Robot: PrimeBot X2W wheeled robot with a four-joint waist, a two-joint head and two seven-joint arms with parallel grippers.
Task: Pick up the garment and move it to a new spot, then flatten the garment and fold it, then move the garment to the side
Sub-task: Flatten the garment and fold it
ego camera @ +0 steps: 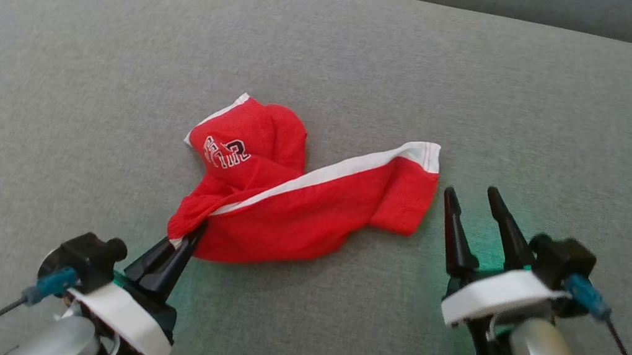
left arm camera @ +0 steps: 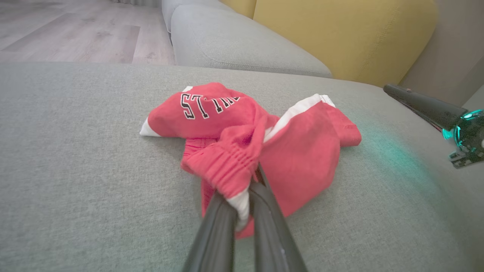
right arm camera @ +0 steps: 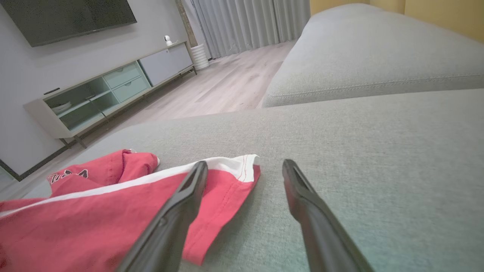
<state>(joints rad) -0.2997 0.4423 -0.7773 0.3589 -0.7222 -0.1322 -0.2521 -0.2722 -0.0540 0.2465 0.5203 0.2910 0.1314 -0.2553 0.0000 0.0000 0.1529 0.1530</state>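
The left end effector (ego camera: 196,233) pinches the waistband of the red shorts (ego camera: 310,214), crumpled just ahead of it on the sofa cushion (ego camera: 87,74). The right end effector (ego camera: 470,193) stands wide, with the shorts' hem just to its left.

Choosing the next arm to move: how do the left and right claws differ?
The left claw is shut on the crumpled red garment with white stripes, pinching its elastic waistband; the right claw is open, holding nothing. The left claw touches cloth; the right claw sits beside the white-hemmed leg, apart. Both have long dark fingers above the grey sofa cushion.
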